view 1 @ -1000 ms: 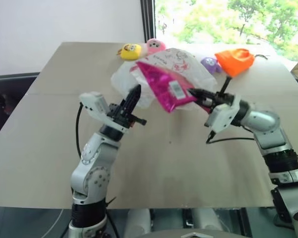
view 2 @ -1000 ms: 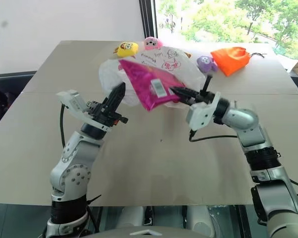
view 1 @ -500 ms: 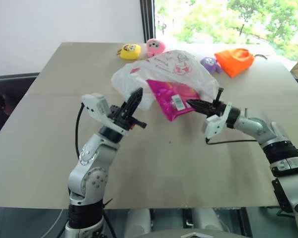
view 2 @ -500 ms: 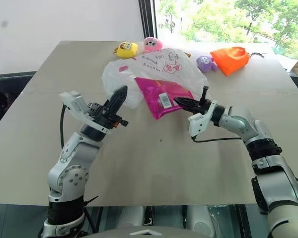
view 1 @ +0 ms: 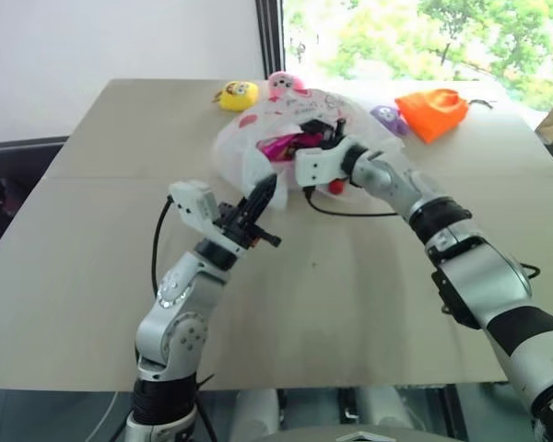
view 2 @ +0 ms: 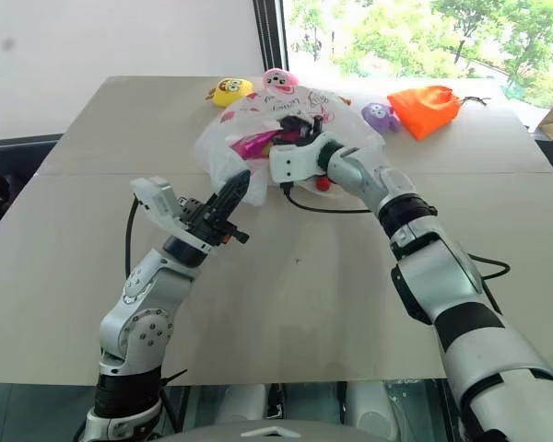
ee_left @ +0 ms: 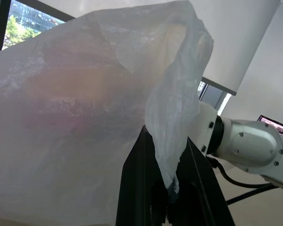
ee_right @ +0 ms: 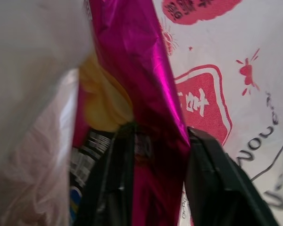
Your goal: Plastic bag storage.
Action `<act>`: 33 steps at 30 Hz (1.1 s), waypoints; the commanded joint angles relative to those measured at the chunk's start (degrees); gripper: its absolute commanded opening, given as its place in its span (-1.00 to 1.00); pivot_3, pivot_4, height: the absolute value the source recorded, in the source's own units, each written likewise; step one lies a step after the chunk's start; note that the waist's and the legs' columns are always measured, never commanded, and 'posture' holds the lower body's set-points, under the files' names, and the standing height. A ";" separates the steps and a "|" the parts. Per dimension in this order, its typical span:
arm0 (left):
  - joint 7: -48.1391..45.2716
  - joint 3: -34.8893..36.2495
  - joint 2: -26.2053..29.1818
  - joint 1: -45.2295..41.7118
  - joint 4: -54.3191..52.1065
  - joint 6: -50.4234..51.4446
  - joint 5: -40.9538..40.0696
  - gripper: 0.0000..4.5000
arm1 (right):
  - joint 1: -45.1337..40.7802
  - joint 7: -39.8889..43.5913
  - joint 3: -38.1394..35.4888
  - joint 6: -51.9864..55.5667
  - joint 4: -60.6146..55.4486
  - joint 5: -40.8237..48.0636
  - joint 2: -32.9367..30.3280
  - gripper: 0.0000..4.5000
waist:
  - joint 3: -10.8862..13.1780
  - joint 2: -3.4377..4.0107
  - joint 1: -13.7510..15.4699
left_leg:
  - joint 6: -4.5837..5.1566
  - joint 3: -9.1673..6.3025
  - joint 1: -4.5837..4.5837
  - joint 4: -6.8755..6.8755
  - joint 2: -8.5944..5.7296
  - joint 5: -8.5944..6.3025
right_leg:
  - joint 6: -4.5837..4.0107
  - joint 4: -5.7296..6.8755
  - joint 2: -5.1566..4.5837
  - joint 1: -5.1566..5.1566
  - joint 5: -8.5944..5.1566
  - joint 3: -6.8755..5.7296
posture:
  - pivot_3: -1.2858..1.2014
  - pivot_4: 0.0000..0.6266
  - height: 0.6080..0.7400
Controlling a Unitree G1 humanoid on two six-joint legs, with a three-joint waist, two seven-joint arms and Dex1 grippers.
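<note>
The plastic bag [view 1: 238, 147], whitish thin film with red print, lies bunched at the far middle of the table [view 1: 350, 304]. My left gripper [view 1: 265, 189] is shut on a fold of its near rim, and the film [ee_left: 172, 141] hangs pinched between the fingers. My right gripper [view 1: 302, 138] reaches into the bag's mouth. Its fingers [ee_right: 113, 179] stand apart, open, with the shiny magenta snack packet [ee_right: 146, 70] lying between them inside the bag. The packet [view 1: 281, 145] shows pink through the film.
An orange cloth pouch [view 1: 433, 109] lies at the far right, with a purple toy [view 1: 387, 115] beside it. A yellow toy [view 1: 237, 94] and a pink toy [view 1: 286, 85] sit just behind the bag. A black cable [view 1: 350, 212] trails from the right wrist.
My right arm has pushed forward and to the left, carrying the magenta packet into the bag, and its fingers have parted. The left gripper has kept its hold on the bag's rim.
</note>
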 commanded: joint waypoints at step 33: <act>-0.82 0.92 -0.91 1.12 2.04 -3.26 2.99 -1.00 | 52.39 13.43 -20.04 49.09 -77.02 33.48 -5.49 0.96 | 0.01 -0.01 0.37 | 0.01 -0.42 -0.16 0.05 -0.07 -0.01 | 0.00 0.05 0.08 -0.02 0.00 -0.20 | 0.03 -0.52 1.00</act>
